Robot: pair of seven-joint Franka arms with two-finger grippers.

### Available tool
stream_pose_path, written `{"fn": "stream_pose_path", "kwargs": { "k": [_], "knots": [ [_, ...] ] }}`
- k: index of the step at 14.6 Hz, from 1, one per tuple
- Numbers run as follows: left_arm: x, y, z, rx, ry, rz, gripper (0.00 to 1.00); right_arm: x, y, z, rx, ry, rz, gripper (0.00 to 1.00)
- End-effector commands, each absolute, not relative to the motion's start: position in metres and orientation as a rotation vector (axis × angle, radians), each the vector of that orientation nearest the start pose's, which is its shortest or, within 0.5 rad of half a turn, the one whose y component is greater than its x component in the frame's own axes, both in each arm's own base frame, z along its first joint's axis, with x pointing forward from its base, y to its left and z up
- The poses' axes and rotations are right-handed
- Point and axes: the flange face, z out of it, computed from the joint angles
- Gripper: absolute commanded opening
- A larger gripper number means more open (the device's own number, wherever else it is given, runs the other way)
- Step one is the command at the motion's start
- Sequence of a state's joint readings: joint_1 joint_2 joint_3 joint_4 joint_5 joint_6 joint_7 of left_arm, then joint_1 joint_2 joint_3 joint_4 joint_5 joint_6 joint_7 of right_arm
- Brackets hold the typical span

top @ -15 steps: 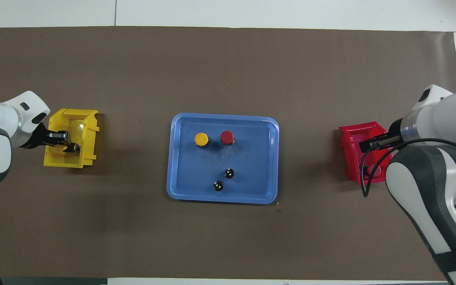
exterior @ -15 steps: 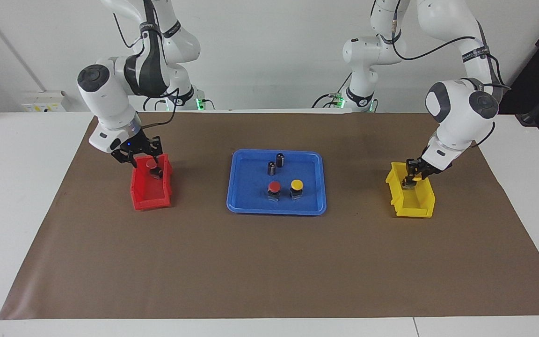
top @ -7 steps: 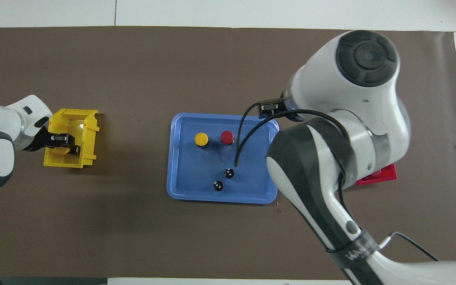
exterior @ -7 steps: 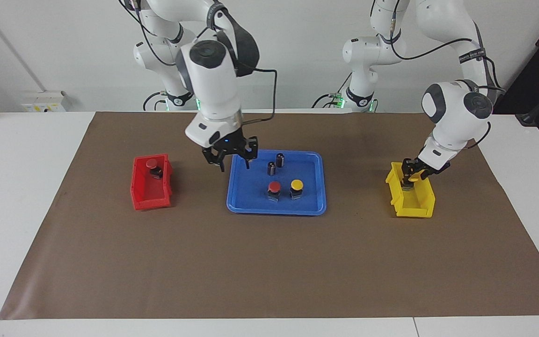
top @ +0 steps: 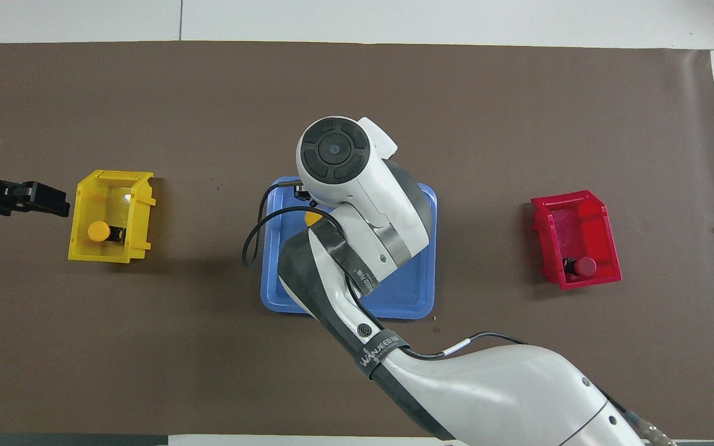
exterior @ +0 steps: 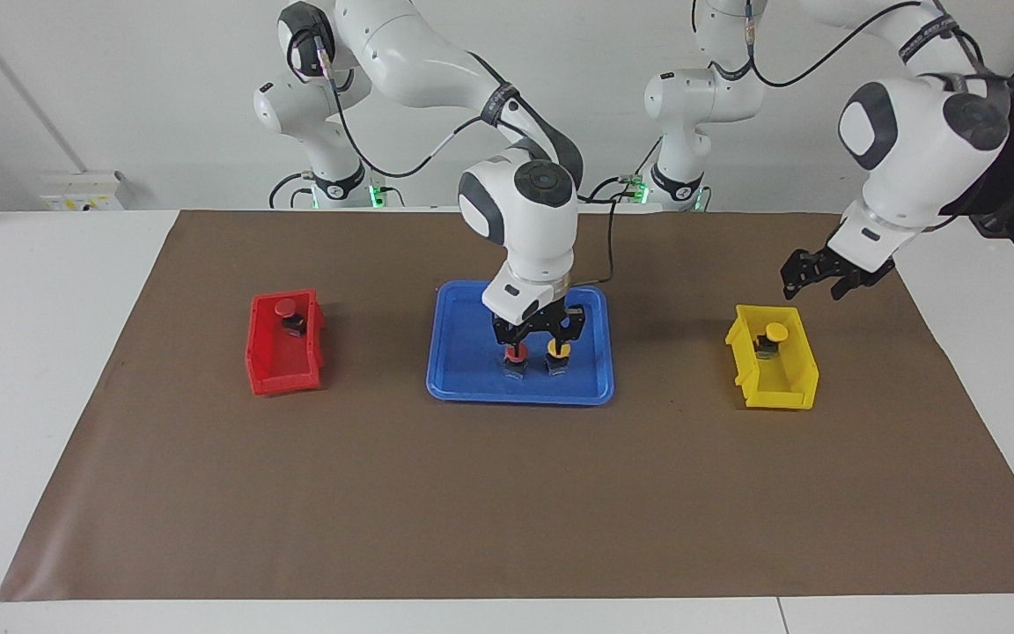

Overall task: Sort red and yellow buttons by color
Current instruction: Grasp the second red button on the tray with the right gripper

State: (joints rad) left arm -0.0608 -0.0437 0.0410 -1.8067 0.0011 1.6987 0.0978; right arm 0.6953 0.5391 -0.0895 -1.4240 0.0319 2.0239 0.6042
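Hovering low over the blue tray (exterior: 454, 374), the right gripper (exterior: 535, 337) hangs with its fingers spread, the tips just above the two buttons left there: a red button (exterior: 516, 356) and a yellow button (exterior: 557, 353) standing side by side in the part of the tray farther from the robots. It grasps nothing, and I cannot tell which of the two it is lined up on, though the red one would be the natural pick for this arm. The other red button (exterior: 284, 308) already sits in the red bin (exterior: 282, 374) toward the right arm's end of the table, and the other yellow button (exterior: 775, 333) sits in the yellow bin (exterior: 771, 392) toward the left arm's end. Toward the outer side of that bin the left gripper (exterior: 820, 275) is raised in the air, fingers released and empty. These buttons look small, rigid and light, with a smooth domed cap that would probably slip between the fingers; the squarer black-and-silver base below the cap seems the safer place to pinch. With the two standing so close, a wide approach could well nudge the neighbour over. From overhead the right arm hides most of the tray.
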Motion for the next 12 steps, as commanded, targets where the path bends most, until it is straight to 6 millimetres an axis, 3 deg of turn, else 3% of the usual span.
{"fn": "stream_pose_path", "kwargs": {
  "k": [1,4,12],
  "knots": [
    [0.543,-0.017,0.590,-3.112,0.248,0.085,1.00,0.576,0.403,0.388,-3.126,0.014,-0.096,0.70],
    [0.542,-0.023,0.610,-3.112,0.281,0.047,1.00,0.569,0.394,0.375,-3.124,0.019,-0.093,0.70],
    [0.543,-0.030,0.605,-3.114,0.284,0.001,1.00,0.550,0.388,0.352,-3.113,0.020,-0.081,0.68]
  ]
}}
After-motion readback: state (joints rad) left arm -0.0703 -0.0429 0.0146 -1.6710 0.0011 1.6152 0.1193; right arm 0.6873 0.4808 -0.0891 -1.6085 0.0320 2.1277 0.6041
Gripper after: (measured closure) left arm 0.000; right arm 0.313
